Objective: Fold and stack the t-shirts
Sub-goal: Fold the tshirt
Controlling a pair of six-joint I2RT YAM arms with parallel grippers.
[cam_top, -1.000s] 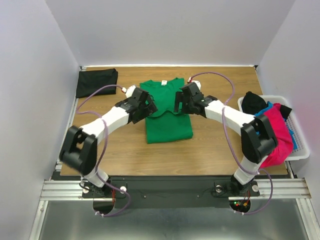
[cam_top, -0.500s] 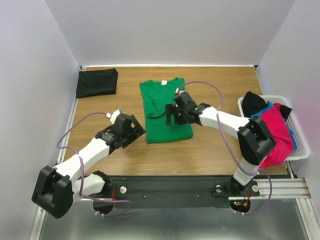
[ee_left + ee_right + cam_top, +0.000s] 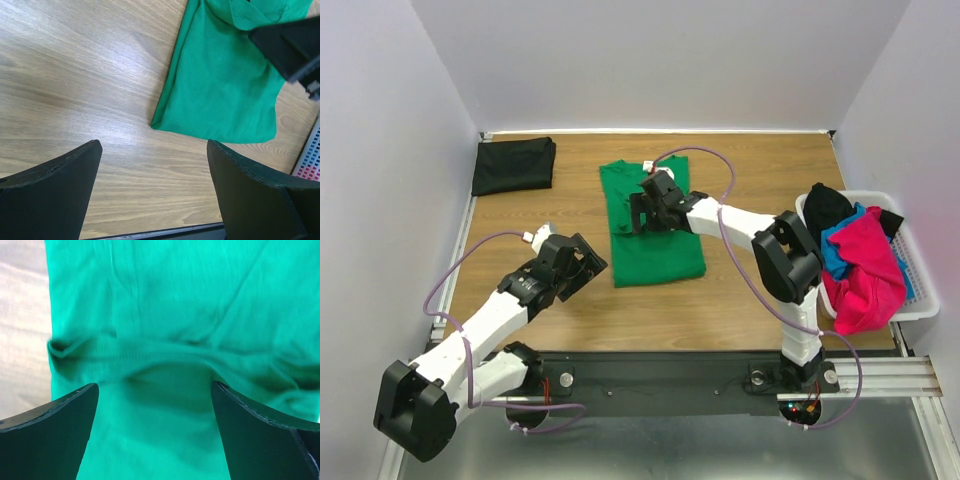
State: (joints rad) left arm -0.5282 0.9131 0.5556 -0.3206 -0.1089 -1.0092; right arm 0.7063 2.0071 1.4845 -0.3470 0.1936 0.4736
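Top view: green tee point(image 3: 655, 250) lies flat mid-table, neck toward the far wall, sides folded in to a narrow block w/ straight left and near edges. Bare wood of the table point(image 3: 740, 300) shows all round it: a wide strip on the left, another along the near side, more btwn it and the white basket point(image 3: 916, 300) at the right edge. Folded black tee point(image 3: 513, 166) sits in the far-left corner, well apart. The basket holds a magenta tee point(image 3: 868, 275), a blue tee point(image 3: 842, 238) and a dark tee point(image 3: 825, 204), heaped, w/ the magenta spilling over the near rim. Left gripper point(image 3: 586, 264) hangs over bare wood just left of the green tee's near-left corner. Right gripper point(image 3: 638, 213) is over the green tee's left half, toward the neck.

Left wrist: fingers spread wide, only wood btwn them. The green tee's near-left corner lies ahead w/ the hem flat.

Right wrist: fingers spread apart, gripping nothing, over green cloth. A bunched ridge runs across it; the cloth's left edge meets wood.
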